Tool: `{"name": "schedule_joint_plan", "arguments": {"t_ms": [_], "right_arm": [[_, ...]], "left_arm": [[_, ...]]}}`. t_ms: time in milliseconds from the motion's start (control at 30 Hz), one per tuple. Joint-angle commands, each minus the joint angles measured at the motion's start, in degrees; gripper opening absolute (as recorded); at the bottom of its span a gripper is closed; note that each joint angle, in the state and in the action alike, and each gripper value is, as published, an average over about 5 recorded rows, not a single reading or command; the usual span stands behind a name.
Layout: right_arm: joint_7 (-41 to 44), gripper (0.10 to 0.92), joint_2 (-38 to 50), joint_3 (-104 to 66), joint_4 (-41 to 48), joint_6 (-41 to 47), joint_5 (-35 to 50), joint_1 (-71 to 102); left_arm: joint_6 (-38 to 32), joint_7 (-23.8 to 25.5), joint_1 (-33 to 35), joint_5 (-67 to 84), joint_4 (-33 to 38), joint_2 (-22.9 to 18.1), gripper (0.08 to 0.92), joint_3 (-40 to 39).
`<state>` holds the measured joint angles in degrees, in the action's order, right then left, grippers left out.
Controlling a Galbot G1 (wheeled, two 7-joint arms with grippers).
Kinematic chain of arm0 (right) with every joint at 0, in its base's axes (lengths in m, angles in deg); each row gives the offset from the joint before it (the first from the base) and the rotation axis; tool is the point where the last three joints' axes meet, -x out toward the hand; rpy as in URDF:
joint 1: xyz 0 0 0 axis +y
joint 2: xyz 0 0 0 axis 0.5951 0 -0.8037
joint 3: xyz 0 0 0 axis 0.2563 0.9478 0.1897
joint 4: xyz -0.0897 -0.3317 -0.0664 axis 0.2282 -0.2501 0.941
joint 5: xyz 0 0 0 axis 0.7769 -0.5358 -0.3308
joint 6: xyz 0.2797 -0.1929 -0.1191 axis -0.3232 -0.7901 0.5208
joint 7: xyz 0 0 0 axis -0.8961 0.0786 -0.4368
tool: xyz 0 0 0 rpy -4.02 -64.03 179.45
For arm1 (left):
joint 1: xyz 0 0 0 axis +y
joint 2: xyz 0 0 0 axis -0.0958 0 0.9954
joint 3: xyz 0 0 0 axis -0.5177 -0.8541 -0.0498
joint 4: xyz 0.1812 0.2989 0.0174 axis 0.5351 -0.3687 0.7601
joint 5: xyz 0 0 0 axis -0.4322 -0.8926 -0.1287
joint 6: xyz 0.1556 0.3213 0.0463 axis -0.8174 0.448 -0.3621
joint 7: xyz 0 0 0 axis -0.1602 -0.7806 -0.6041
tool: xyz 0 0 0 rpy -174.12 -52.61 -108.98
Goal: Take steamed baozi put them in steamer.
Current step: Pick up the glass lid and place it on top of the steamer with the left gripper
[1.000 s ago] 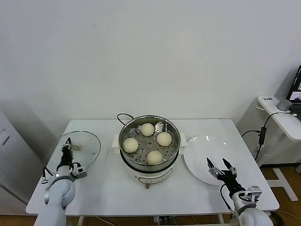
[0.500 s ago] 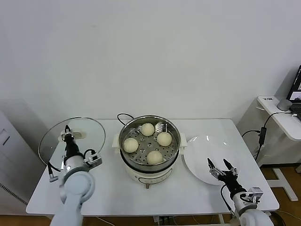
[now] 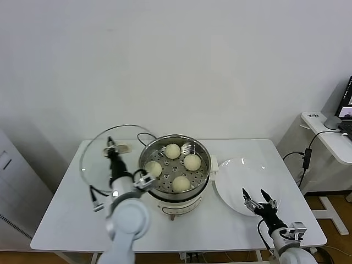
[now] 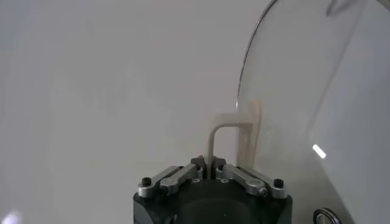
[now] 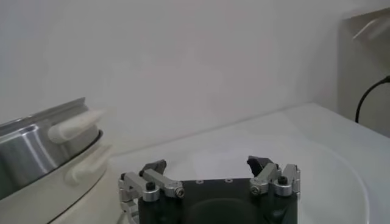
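Note:
The shiny steamer point(image 3: 205, 175) stands mid-table on its white pot base, and several cream-white baozi point(image 3: 192, 161) lie in its perforated basket. My left gripper point(image 3: 110, 150) is shut on the pale handle point(image 4: 235, 130) of the glass lid point(image 3: 98, 165). It holds the lid raised and roughly level just left of the steamer. My right gripper point(image 3: 257, 198) hangs open with nothing between its fingers, over the front part of the white plate point(image 3: 231, 175). In the right wrist view the steamer point(image 5: 33, 149) stands to the left of the right gripper point(image 5: 207, 166).
A black cable point(image 3: 144, 135) runs behind the steamer. The white table point(image 3: 60, 223) has bare surface at front left. A side desk point(image 3: 330, 137) with a cable point(image 3: 306, 158) stands beyond the table's right edge.
My left arm has lifted the glass lid off the table's left side and carried it right, up to the steamer. The right gripper has sunk slightly and stays open.

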<state>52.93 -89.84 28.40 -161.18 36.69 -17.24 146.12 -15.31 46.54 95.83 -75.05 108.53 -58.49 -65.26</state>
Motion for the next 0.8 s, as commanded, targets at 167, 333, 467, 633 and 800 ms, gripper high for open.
{"name": "schedule_joint_plan", "arguments": {"t_ms": [167, 333, 467, 633, 800], "right_arm": [[0.4, 0.823, -0.2, -0.8, 0.2, -0.4, -0.2, 1.3], [0.4, 0.823, -0.6, -1.0, 0.1, -0.2, -0.8, 1.2], [0.4, 0.823, -0.7, -1.2, -0.1, -0.1, -0.8, 1.3], [0.5, 0.823, -0.6, -1.3, 0.0, -0.2, -0.8, 1.3], [0.5, 0.823, -0.8, -1.2, -0.1, -0.1, -0.8, 1.1]], "left_arm": [[2.8, 1.4, -8.9, 2.1, -9.0, -5.2, 0.127, -18.2], [2.8, -2.0, -10.3, 12.3, -12.1, -5.2, 0.127, -20.1], [2.8, -3.2, -11.3, 14.9, -15.0, -5.2, 0.127, -20.2], [2.8, -4.1, -12.6, 12.8, -17.2, -5.2, 0.127, -19.0], [2.8, -4.2, -12.6, 8.6, -18.7, -5.2, 0.127, -17.2]]}}
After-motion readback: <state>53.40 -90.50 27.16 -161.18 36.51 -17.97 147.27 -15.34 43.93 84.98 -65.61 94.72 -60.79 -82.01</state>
